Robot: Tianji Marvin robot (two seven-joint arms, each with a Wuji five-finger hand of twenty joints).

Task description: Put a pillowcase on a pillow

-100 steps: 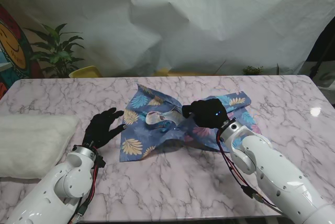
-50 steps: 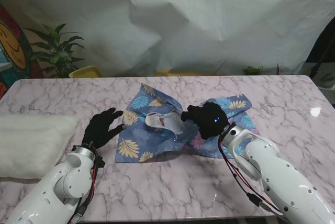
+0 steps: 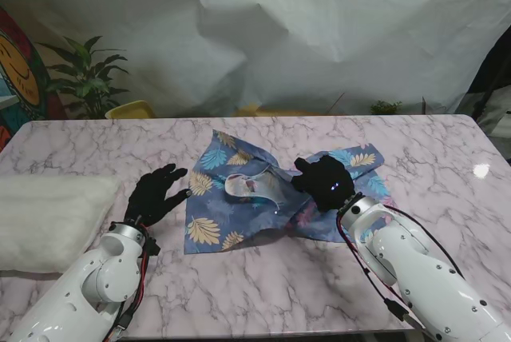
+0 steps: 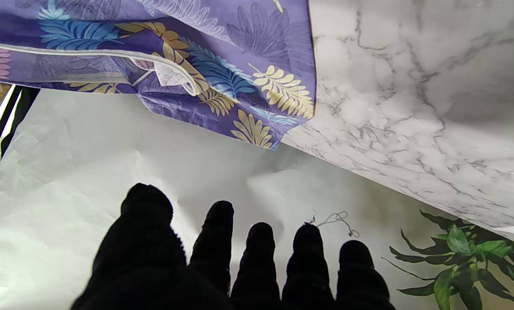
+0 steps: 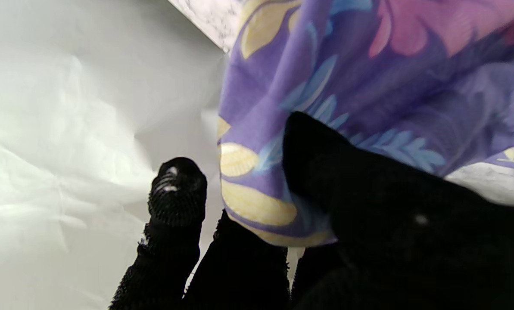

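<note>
the pillowcase (image 3: 275, 194) lies crumpled at the middle of the marble tabletop (image 3: 263, 286), its white-lined opening turned up. the right hand (image 3: 323, 182) sits on the pillowcase's right part, fingers pinched on a fold of the cloth. the left hand (image 3: 156, 194) rests just left of the pillowcase, fingers spread, holding nothing. the white pillow (image 3: 48, 218) lies well left of the pillowcase, at the tabletop's edge.

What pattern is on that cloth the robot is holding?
The pillowcase is purple-blue with yellow, blue and pink leaves, clearest in the left wrist view.
</note>
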